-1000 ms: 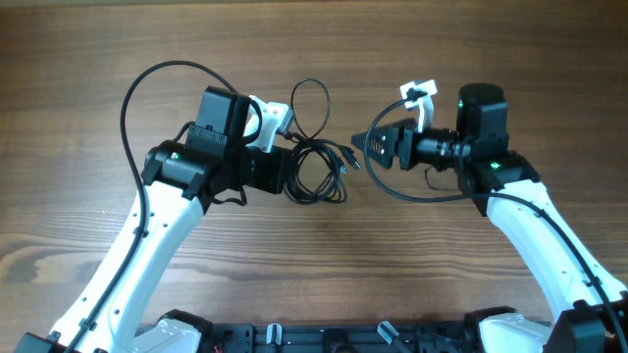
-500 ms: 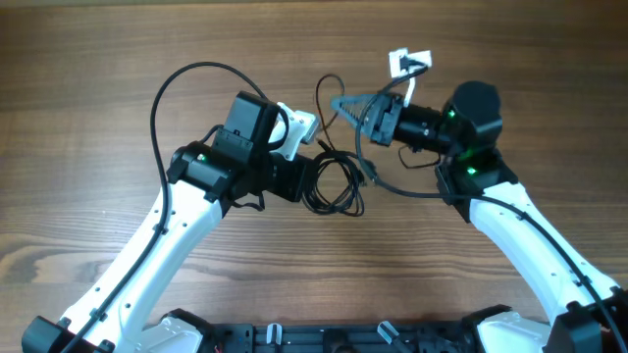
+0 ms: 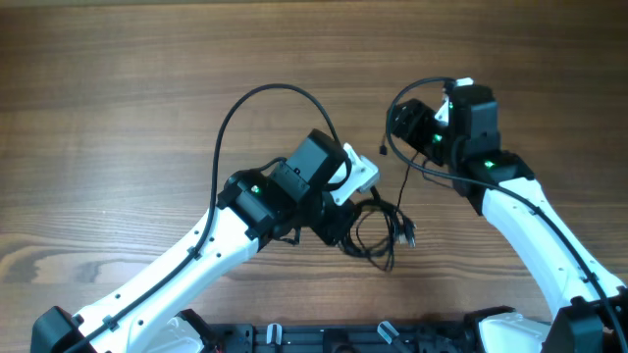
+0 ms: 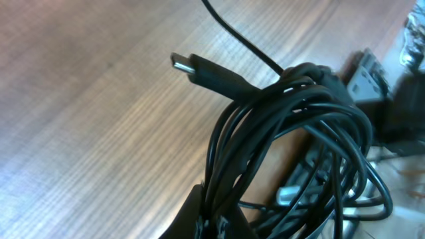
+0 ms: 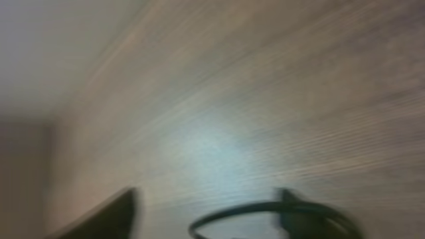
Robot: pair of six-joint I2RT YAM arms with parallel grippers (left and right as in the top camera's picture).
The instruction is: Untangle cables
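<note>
The cables (image 3: 378, 233) are a knotted bundle of thin black wires held above the wood table, front of centre, with plug ends (image 3: 407, 235) at its right. My left gripper (image 3: 345, 230) is shut on the bundle's left side. In the left wrist view the wires (image 4: 292, 126) rise from between the jaws (image 4: 222, 222) and one plug (image 4: 199, 70) sticks out to the upper left. My right gripper (image 3: 397, 120) is up and to the right of the bundle, apart from it. In the blurred right wrist view its fingers (image 5: 206, 199) stand apart with nothing clamped.
The wood table (image 3: 118, 118) fills the view. A thick black arm cable (image 3: 260, 93) arcs over my left arm. Another loops beside the right gripper (image 3: 391, 147) and crosses the right wrist view (image 5: 265, 211). The arm bases (image 3: 324, 338) sit at the front edge.
My left arm has carried the bundle right and toward the front edge. My right gripper has pulled away to the right and turned, still pointing left.
</note>
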